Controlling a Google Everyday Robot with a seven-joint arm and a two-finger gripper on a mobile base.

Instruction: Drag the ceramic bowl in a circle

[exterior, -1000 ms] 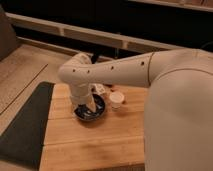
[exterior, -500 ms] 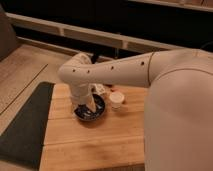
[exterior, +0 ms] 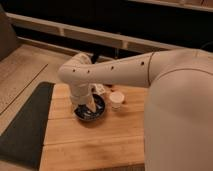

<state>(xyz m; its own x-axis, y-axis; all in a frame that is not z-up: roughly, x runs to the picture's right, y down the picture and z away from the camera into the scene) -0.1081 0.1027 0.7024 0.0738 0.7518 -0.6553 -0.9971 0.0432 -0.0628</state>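
The tool (exterior: 90, 106) is above the ceramic bowl (exterior: 101, 111) on the wooden surface (exterior: 90, 145), just left of the white cup (exterior: 116, 100); its state cannot be told.

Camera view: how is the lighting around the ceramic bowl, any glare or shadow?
Camera view: warm, dim light overall; the ceramic bowl shows only small pale glints, no strong glare; the gripper, well above the bowl, covers its left part; the white arm is the brightest surface.
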